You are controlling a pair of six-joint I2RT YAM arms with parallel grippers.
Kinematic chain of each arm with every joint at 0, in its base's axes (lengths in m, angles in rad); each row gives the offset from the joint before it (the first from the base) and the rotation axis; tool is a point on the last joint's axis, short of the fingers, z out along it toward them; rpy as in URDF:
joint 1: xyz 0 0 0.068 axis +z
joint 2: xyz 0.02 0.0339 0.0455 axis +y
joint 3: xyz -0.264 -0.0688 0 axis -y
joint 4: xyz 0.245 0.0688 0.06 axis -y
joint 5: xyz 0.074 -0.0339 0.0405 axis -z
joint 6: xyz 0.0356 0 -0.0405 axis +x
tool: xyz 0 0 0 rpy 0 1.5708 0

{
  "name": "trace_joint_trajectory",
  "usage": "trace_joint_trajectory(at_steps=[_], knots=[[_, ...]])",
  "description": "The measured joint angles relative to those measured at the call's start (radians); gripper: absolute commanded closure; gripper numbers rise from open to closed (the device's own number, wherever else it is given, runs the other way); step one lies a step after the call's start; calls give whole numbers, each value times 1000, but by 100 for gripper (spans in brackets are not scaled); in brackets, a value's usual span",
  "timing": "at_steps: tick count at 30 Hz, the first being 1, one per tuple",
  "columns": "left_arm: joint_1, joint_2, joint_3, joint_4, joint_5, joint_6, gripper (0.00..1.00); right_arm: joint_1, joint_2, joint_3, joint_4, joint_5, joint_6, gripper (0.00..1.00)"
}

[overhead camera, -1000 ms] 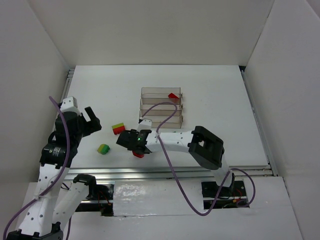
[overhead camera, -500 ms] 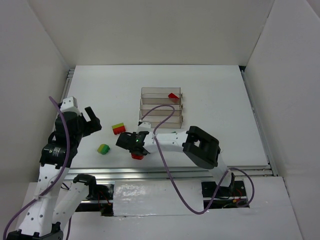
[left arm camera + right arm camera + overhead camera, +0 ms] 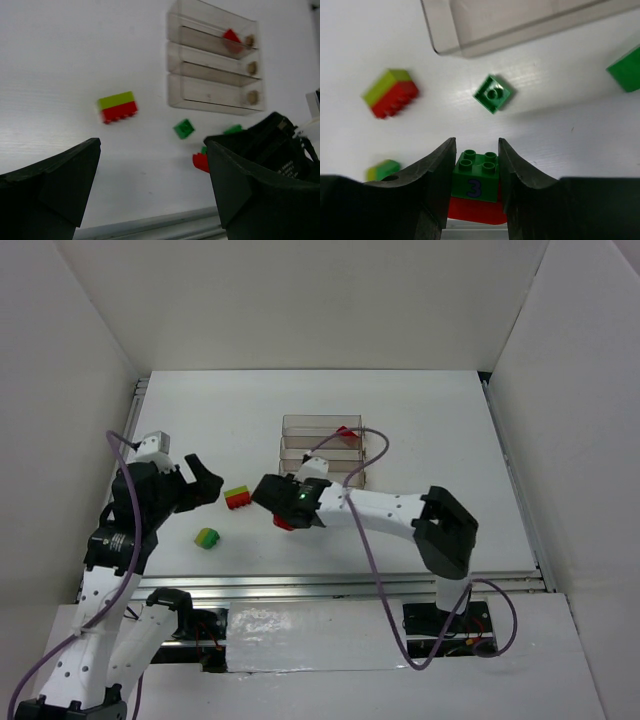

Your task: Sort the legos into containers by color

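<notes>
- The right gripper (image 3: 475,152) has its jaws pressed onto a green-on-red stack (image 3: 474,186), pinching the green upper brick by its sides.
- The left gripper (image 3: 152,145) has its jaws spread wide with nothing between them. It points toward a yellow-green-on-red stack (image 3: 117,106) on the table (image 3: 60,60).
- A loose green brick (image 3: 493,93) lies just ahead of the held stack. Beyond it are the containers (image 3: 322,452), and a red brick (image 3: 347,432) sits in the farthest one.
- A small yellow-green and green piece (image 3: 207,537) lies near the left arm.
- Step in hand, as I judge it: one stack is picked up and not yet sorted.
- The held stack is two colours, so the next move likely calls for pulling the bricks apart, perhaps with the idle left gripper, before either one is dropped in.
- The right wrist view shows the grip and the "3" on the green brick. In the top view the gripper hides all but a sliver of red.
- Only the top and left wrist views show the red brick already binned.
</notes>
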Motion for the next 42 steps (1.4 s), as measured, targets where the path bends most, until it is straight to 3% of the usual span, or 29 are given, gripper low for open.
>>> trace_joint_trajectory(at_steps=[5, 9, 14, 18, 30, 42], knots=[[-29, -8, -111, 257, 312, -145, 1, -32, -224, -11, -26, 103, 57, 100], [-183, -2, -190, 457, 408, -242, 0, -29, -332, -9, -51, 172, 117, 100], [-413, 42, -212, 660, 397, -264, 1, -29, -351, -7, -109, 219, 206, 100], [-499, 70, -232, 759, 346, -263, 1, -26, -359, -10, -124, 229, 253, 100], [-542, 103, -235, 788, 172, -258, 5, -18, -418, -39, -134, 251, 298, 100], [-546, 148, -241, 812, 156, -256, 17, 14, -456, -64, -68, 241, 255, 100]])
